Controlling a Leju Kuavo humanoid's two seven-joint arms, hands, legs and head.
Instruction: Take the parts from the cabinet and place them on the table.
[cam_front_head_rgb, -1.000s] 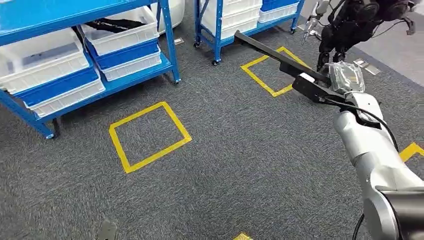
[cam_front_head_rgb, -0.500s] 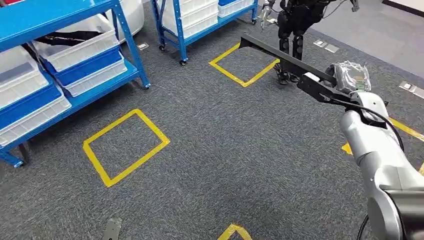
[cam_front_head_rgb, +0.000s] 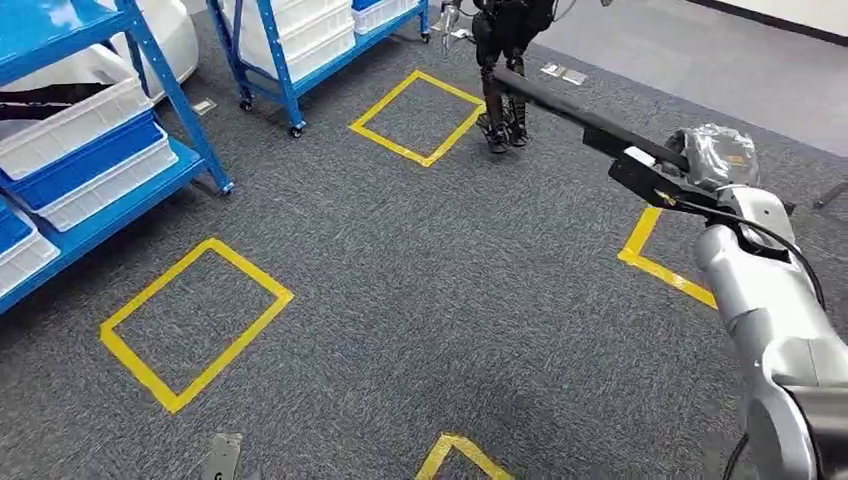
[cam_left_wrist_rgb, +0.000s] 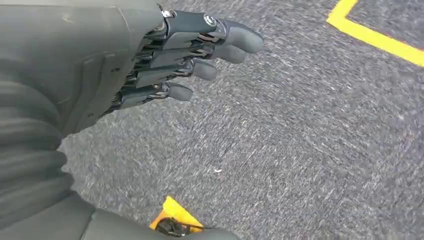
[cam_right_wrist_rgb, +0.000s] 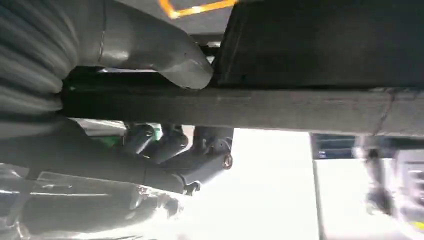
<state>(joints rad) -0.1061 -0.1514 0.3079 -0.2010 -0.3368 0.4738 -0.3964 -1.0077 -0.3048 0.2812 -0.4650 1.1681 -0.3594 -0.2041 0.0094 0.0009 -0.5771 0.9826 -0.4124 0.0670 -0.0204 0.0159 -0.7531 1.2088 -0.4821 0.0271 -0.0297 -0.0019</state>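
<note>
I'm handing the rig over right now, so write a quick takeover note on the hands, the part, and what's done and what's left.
Right hand: grips a long black part, held out over the grey carpet.
Left hand: holds nothing, fingers apart, hanging over the carpet.
Blue shelving racks with white bins stand to the left.
Done: the part is out of the cabinet and in hand.
Left: find the table and set the part on it.

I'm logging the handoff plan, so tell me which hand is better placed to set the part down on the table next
The right hand. It already grips the long black part, carried out ahead over the carpet. The left hand hangs beside the body with fingers extended, holding nothing. No table is in view yet.
</note>
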